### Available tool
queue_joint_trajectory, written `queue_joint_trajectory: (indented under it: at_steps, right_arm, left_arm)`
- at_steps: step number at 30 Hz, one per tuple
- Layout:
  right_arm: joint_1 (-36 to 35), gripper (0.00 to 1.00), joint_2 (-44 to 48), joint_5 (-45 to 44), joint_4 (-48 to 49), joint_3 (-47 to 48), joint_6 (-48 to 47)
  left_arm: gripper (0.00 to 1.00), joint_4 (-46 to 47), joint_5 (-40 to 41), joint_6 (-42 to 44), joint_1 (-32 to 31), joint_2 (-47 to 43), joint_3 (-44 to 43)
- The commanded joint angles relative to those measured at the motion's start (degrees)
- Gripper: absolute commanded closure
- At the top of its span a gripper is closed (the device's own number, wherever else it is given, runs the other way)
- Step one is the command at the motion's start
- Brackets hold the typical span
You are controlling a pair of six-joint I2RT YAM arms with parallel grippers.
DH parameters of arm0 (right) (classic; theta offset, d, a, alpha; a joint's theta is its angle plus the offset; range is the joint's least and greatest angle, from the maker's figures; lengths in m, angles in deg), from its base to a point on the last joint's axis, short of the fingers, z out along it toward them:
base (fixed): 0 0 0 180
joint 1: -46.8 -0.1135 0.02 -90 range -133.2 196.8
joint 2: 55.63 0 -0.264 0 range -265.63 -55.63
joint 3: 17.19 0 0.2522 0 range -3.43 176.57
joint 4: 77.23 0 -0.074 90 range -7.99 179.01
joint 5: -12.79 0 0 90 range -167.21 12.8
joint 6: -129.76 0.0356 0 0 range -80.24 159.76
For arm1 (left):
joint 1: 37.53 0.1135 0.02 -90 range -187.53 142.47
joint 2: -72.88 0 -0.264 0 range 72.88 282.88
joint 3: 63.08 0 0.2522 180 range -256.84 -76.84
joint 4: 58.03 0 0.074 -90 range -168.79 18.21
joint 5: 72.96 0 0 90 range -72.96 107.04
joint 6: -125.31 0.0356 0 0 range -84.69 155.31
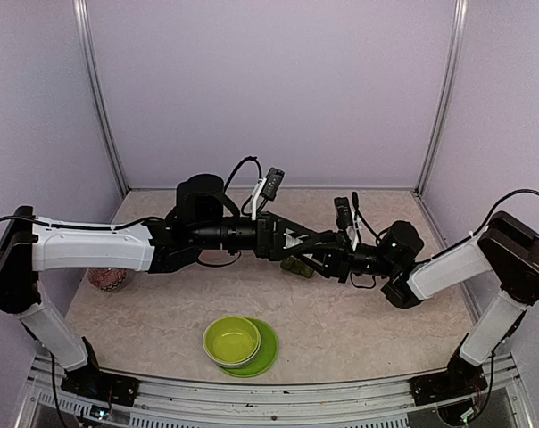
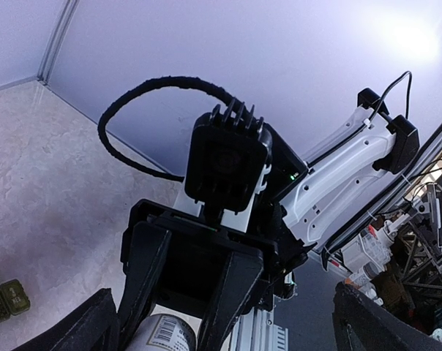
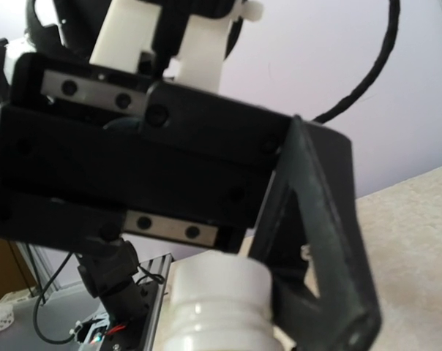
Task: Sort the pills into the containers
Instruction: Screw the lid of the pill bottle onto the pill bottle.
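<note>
At your far left, a reddish round thing [image 1: 107, 278] sits on the counter [image 1: 368, 325], half hidden under the left arm [image 1: 91, 245], which reaches across toward the middle. Nearer the front edge you see a lime-green bowl [image 1: 232, 339] resting on a matching plate [image 1: 268, 352].

At mid-counter the left pincer [image 1: 321, 250] stands spread wide. In its wrist view its two fingers [image 2: 85, 329] sit at opposite bottom corners, well apart, gripping nothing.

The containers [image 1: 298, 266] lie on the counter just below the spot where the two pincers meet, and you lose part of them under the black hardware. What shows is a small, dark olive-green strip of joined square compartments. In the left wrist view it pokes in at the lower left edge, and the squares you can see there have their lids down, each with a faint moulded pattern. The frame cuts off the rest. It is touched by neither pincer, as far as you can tell.

Facing the left one, the right pincer [image 2: 175, 325] is drawn narrow and clamps a bottle [image 2: 162, 336] with a white barcode label. The right wrist view shows a white ridged top at its lower edge. The right arm [image 1: 448, 267] runs in from the right side.
</note>
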Motion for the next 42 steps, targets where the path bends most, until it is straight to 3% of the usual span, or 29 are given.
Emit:
queue_joint_trajectory:
  at_steps: [1,13,19,42]
  right_arm:
    - [-0.63,0.83,1.59,0.32,0.08,0.33,-0.51]
    - [-0.54,0.83,12.32,-7.81,-14.7,-0.98,-11.36]
    - [-0.52,0.83,13.47,-11.79,-19.7,-0.43,-13.53]
    - [-1.72,0.83,6.08,-5.14,-15.67,2.08,-10.67]
  left_arm:
    - [0.01,2.12,1.26,1.64,-0.31,-2.05,0.31]
    - [0.01,-4.28,3.09,1.96,0.2,-4.24,0.48]
    - [0.01,-4.27,2.3,2.0,-0.04,-4.92,0.71]
    - [0.01,1.61,-2.15,0.34,-0.65,-2.59,-0.26]
